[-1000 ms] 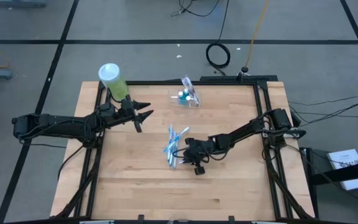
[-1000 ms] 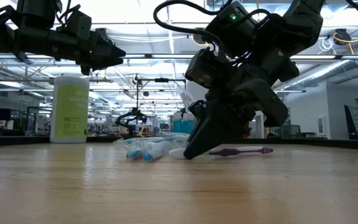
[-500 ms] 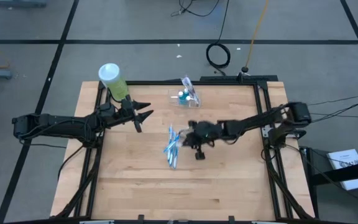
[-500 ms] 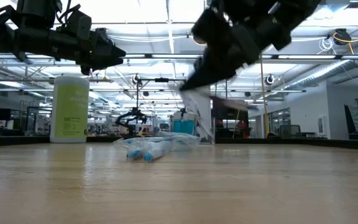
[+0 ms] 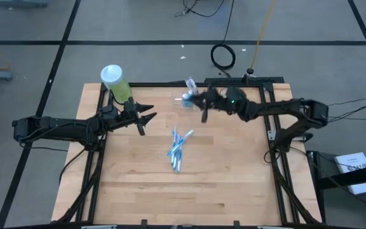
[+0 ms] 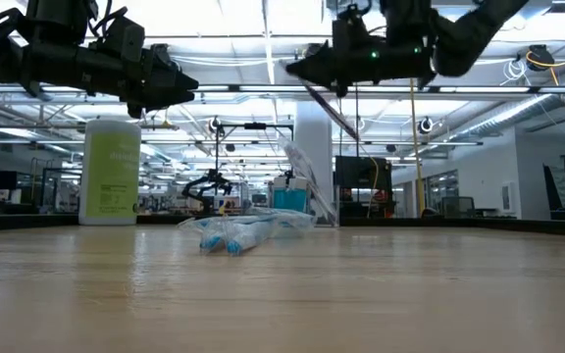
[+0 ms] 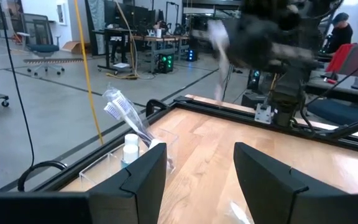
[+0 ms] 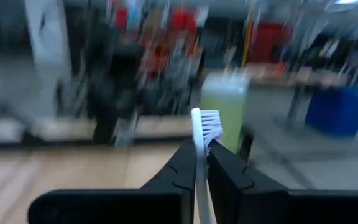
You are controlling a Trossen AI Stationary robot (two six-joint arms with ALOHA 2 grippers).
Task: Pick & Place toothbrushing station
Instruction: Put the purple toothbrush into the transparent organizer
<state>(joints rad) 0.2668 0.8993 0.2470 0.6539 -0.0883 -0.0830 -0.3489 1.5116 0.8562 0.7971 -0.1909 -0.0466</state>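
In the high view a clear plastic cup (image 5: 184, 98) stands at the far middle of the table with toothbrushes (image 7: 118, 109) and a small tube (image 7: 130, 147) upright in it. A bundle of blue and white toothbrushes (image 5: 177, 150) lies flat mid-table. My right gripper (image 5: 194, 100) hovers just right of the cup, shut on a thin toothbrush (image 6: 328, 111). My left gripper (image 5: 150, 116) waits open above the table's left half, near the green bottle, with nothing between its fingers. My right gripper pinches the toothbrush's neck (image 8: 198, 163) between its two fingers, just behind the white bristle head (image 8: 205, 123), which juts out past the fingertips. The fingers point about level, coming from the table's right. The handle (image 6: 333, 118) slants down below the gripper, clear of the table.
A light-green bottle with a white cap (image 5: 114, 80) stands at the far left corner. Black frame rails (image 5: 269, 108) run along the table's edges. Bare wood (image 5: 234, 178) covers the near half and right side.
My right gripper, shut on the toothbrush, has risen from the table beside the bundle and swung toward the far edge, up to the clear cup. It has tipped from pointing down to about level. The toothbrush has been lifted clear of the table.
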